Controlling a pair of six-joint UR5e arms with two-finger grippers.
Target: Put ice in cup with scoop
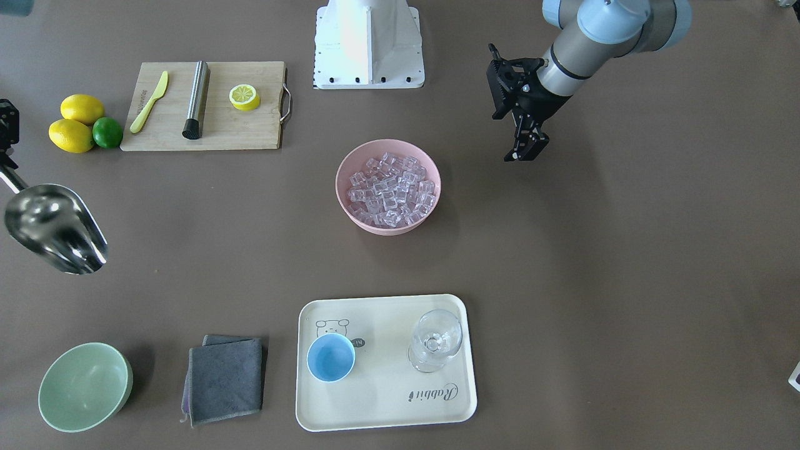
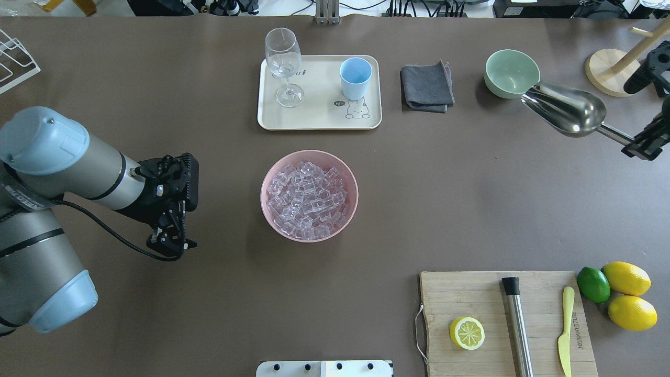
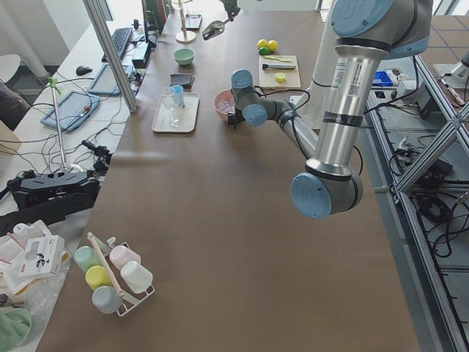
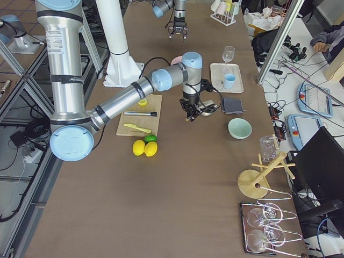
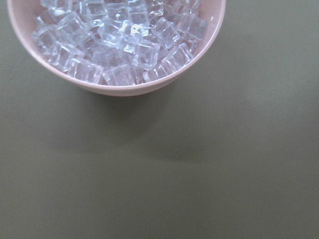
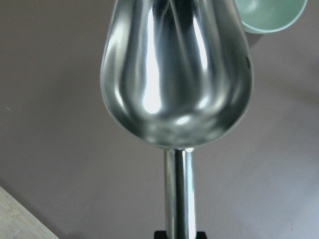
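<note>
Right fingers (image 2: 649,142) pinch the empty scoop (image 2: 568,110) by its handle. Scooping seems unstarted, so next reach the ice (image 2: 309,199), well apart from them.

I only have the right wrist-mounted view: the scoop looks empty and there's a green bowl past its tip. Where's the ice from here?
Observer: The ice is heaped in a pink bowl at mid-table, well off to the robot's left of the scoop.
Operator: And the cup?
Observer: The cup stands upright and empty on a cream tray, next to a stemmed glass, on the far side of the pink bowl from the robot.
Operator: Is the other arm over the bowl?
Observer: No. The left tool hangs beside the bowl, on the side away from the scoop, not over the ice.
</note>
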